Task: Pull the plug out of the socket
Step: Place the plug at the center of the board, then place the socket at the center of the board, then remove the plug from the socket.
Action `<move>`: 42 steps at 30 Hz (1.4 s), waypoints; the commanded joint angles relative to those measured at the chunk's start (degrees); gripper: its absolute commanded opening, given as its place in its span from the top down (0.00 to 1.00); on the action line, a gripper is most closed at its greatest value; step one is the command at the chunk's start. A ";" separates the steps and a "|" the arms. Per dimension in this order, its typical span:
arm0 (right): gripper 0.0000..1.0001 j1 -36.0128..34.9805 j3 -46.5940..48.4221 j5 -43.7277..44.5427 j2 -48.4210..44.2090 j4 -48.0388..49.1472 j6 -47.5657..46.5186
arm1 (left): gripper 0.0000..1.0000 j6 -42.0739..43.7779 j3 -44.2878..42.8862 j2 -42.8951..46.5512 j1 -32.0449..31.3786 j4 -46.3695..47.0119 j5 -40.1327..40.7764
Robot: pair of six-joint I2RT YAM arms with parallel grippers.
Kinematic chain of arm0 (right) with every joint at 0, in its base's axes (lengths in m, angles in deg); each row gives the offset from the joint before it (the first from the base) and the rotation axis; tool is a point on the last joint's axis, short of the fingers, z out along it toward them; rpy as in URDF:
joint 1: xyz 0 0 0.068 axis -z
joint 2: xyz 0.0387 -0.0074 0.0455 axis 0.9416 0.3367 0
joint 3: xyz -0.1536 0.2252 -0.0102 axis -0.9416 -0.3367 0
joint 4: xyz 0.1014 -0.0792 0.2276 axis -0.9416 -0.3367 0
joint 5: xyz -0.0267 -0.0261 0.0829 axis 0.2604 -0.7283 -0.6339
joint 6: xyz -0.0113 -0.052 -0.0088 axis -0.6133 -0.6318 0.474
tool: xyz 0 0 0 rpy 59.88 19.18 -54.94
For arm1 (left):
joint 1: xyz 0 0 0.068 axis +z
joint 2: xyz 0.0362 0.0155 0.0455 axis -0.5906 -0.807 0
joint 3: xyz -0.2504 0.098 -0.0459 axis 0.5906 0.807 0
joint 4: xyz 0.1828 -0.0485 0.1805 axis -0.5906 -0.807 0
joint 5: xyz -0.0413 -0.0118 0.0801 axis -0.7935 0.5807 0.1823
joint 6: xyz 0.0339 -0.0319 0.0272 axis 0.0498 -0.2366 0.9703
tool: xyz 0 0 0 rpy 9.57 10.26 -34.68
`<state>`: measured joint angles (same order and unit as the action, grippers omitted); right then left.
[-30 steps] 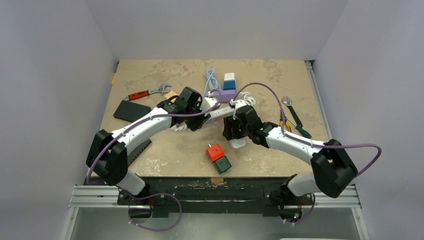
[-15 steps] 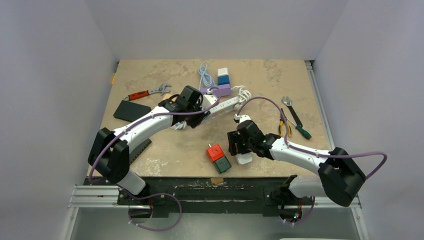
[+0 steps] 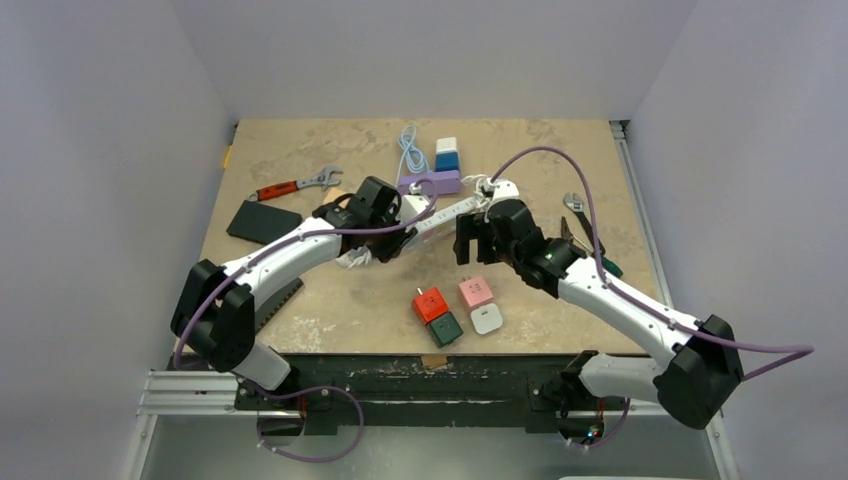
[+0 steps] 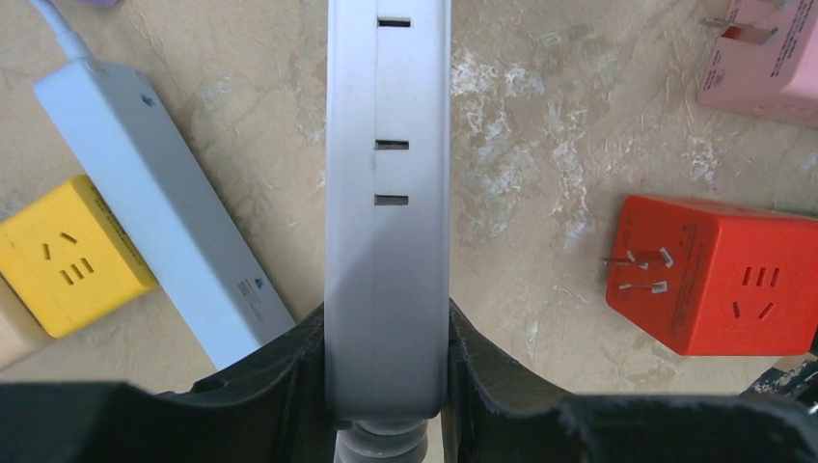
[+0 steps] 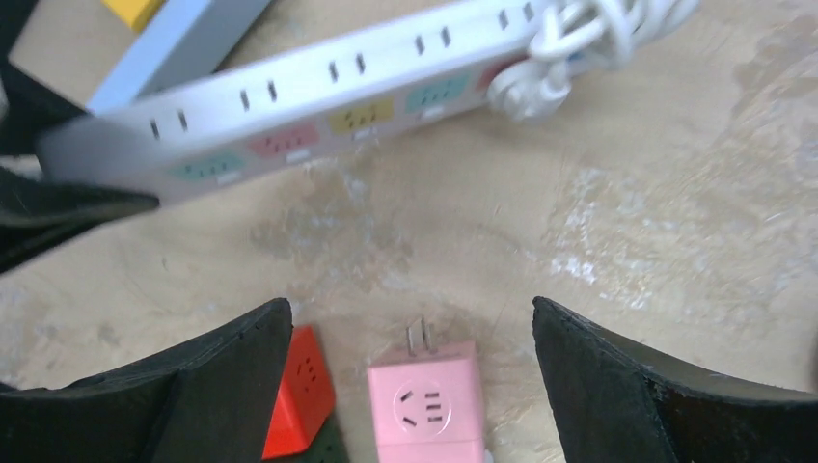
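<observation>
A white power strip (image 3: pixel 445 213) is held up over the table middle; it also shows in the right wrist view (image 5: pixel 318 87) and the left wrist view (image 4: pixel 388 193). My left gripper (image 4: pixel 388 386) is shut on its cable end. A pink plug cube (image 3: pixel 476 292) lies on the table, prongs free, also in the right wrist view (image 5: pixel 426 405). A white cube (image 3: pixel 487 319) lies beside it. My right gripper (image 5: pixel 410 338) is open and empty, above the pink cube and near the strip's far end (image 3: pixel 470 240).
Red (image 3: pixel 430 303) and dark green (image 3: pixel 445 328) cubes lie near the front edge. Purple, blue and white adapters (image 3: pixel 445 165) and a coiled cable (image 3: pixel 408 150) sit at the back. Wrenches (image 3: pixel 300 185), (image 3: pixel 580 215), a black pad (image 3: pixel 262 222) and a yellow cube (image 4: pixel 63 256) lie around.
My right gripper let go of the plugs near the front edge, opened and moved up and back toward the strip. The pink and white cubes now lie on the table.
</observation>
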<state>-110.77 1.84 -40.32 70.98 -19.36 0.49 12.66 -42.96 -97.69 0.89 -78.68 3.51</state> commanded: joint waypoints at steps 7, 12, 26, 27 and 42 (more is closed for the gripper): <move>0.14 8.16 4.53 5.05 3.30 -0.45 0.17 | 1.00 -2.20 7.47 0.02 -3.09 4.74 -0.50; 0.15 9.24 2.27 4.06 5.30 5.68 2.12 | 0.95 -2.39 4.57 -3.61 -3.88 2.49 0.79; 0.19 9.85 10.10 5.97 20.85 13.80 2.48 | 0.40 -3.53 0.81 -2.85 -3.98 -0.02 -0.94; 0.21 9.91 10.33 6.45 21.52 14.39 2.74 | 0.40 -3.46 0.35 -2.49 -3.98 -0.19 -1.19; 0.75 10.74 9.45 3.16 25.21 18.52 6.18 | 0.40 -4.20 -11.33 -10.38 -3.98 -2.41 -4.31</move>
<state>-100.04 10.43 -35.84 95.71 -3.60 5.64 9.71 -49.63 -105.01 -2.89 -80.76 1.22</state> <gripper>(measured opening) 0.396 0.599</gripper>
